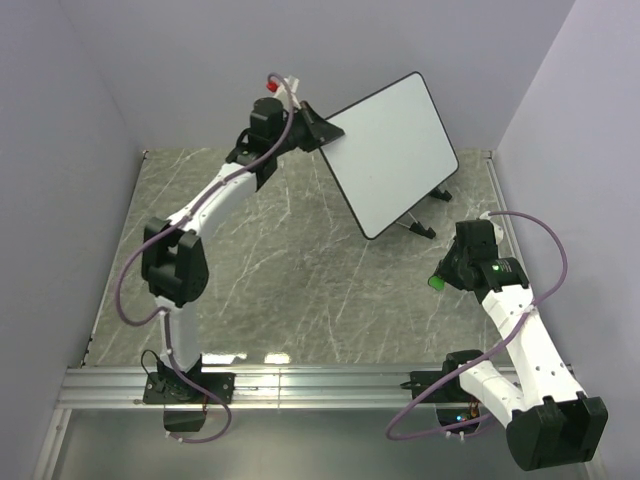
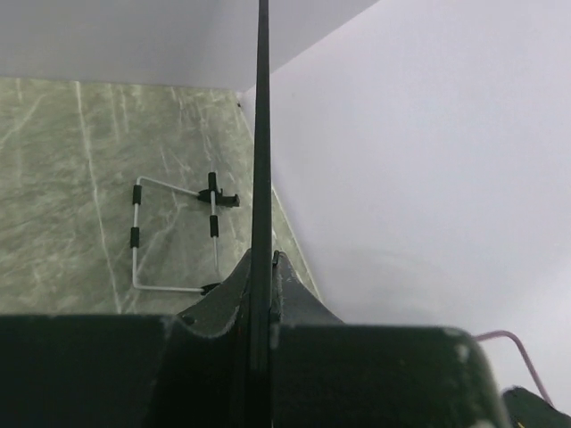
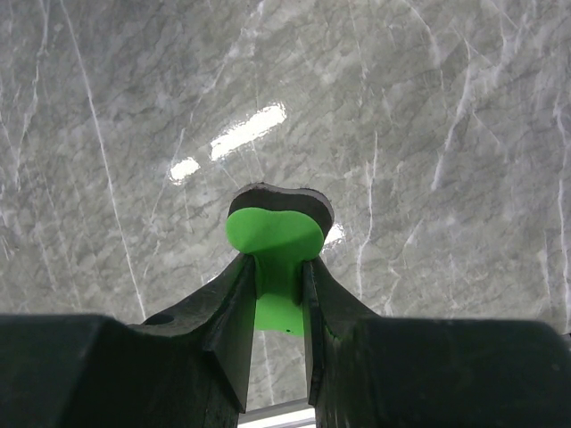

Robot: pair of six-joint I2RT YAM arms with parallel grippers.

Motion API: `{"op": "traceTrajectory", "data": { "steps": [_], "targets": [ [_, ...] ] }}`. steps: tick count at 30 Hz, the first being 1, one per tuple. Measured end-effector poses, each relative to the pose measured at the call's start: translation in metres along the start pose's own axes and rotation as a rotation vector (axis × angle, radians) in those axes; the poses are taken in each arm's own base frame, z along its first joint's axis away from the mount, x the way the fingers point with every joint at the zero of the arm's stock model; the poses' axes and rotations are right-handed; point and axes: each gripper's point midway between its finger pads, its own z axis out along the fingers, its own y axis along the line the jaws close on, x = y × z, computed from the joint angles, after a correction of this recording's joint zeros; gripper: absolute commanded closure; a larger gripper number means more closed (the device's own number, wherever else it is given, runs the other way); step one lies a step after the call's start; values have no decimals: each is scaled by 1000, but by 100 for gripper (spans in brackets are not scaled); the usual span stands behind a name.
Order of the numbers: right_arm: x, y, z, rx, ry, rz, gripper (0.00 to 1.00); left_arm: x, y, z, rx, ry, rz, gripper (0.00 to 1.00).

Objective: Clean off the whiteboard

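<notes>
Right gripper [image 3: 277, 267] fills the bottom of its wrist view, fingers pressed onto the stem of the green eraser [image 3: 272, 234]. The pad end points away, over bare marble table [image 3: 428, 116].

Left gripper [image 1: 318, 128] is clamped on the left rim of the whiteboard [image 1: 390, 150]. The left wrist view shows that rim edge-on between the fingers. The board is tilted, face toward the camera and the right arm, over the wire stand [image 2: 174, 236]. I cannot tell whether it touches the stand.

Key relation, top view: the board lies at about 11 o'clock from the eraser, well apart. Its long axis appears to run roughly 2-to-8. The right arm is the nearer free arm, and the lower corner is the closest part.

No marks are legible on the face at this resolution.

Judgement: the wipe calls for the eraser to travel up toward 11 o'clock, with the pad turned flat to the face.
</notes>
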Motion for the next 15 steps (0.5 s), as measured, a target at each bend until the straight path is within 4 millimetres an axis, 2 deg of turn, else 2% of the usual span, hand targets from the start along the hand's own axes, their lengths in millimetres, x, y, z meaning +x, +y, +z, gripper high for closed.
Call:
{"op": "traceTrajectory", "data": {
  "steps": [4, 7, 11, 15],
  "targets": [
    [0, 0, 0, 0, 0, 0, 100, 22, 0, 36, -36, 21, 37, 100],
    [1, -1, -2, -2, 2, 1, 100, 46, 5, 55, -112, 32, 87, 100],
    [4, -3, -10, -15, -3, 3, 100, 74, -1, 63, -158, 60, 133, 100],
    [6, -4, -18, -27, -5, 4, 100, 77, -9, 64, -163, 45, 179, 100]
  ]
}}
